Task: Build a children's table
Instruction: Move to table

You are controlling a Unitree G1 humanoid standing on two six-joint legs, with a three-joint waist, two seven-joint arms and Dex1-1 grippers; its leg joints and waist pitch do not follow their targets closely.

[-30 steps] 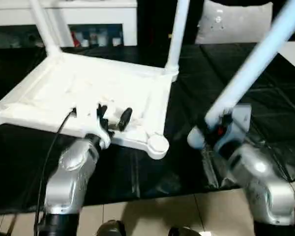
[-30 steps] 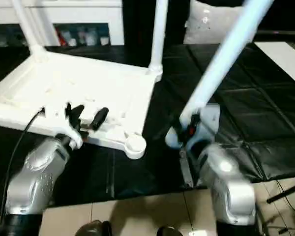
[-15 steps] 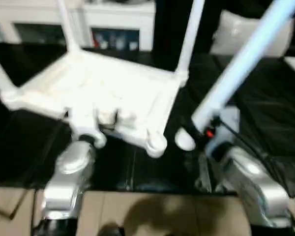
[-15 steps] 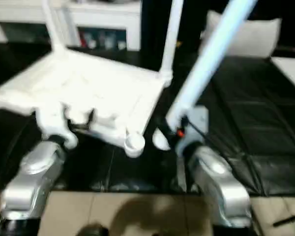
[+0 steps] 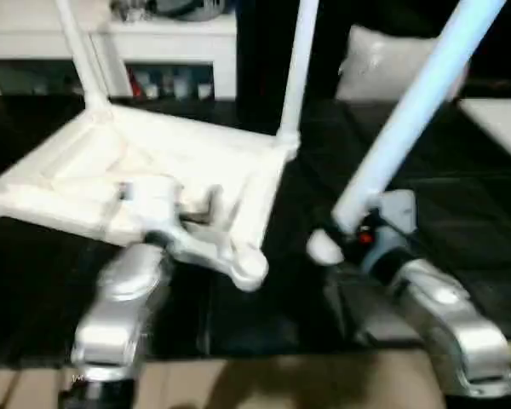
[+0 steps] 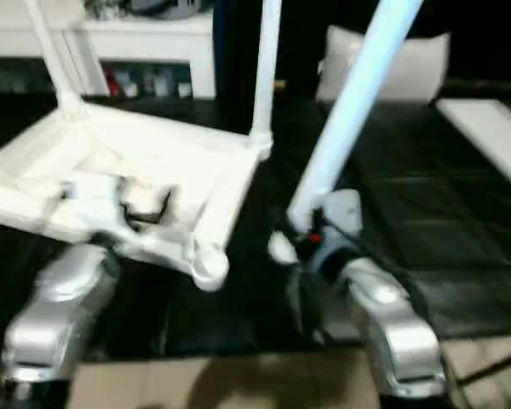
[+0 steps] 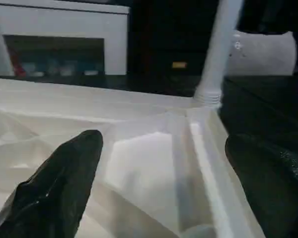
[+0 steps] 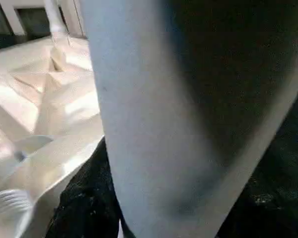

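White moulded plastic fills the left of the scene: the small upside-down children's table top point(image 5: 153, 183) rests, ribbed underside up, on the black-covered counter point(image 5: 460, 204), with two tube legs already standing in its far corner sockets, one at eleven o'clock point(image 5: 78, 51) and one at twelve point(image 5: 300, 60). The left end effector point(image 7: 154, 188) hovers above the near part of the table top, black fingers point(image 7: 59, 183) spread wide and empty. Just right of it sits the empty near corner socket point(image 5: 249, 271). Further right, at two o'clock, the right end effector point(image 5: 358, 234) is clamped around the lower end of a loose white tube leg point(image 5: 417, 102), tilted up and away. I'd guess this plastic is light, stiff and rather slick, so gripping low near the leg's end should steer it best into the socket.
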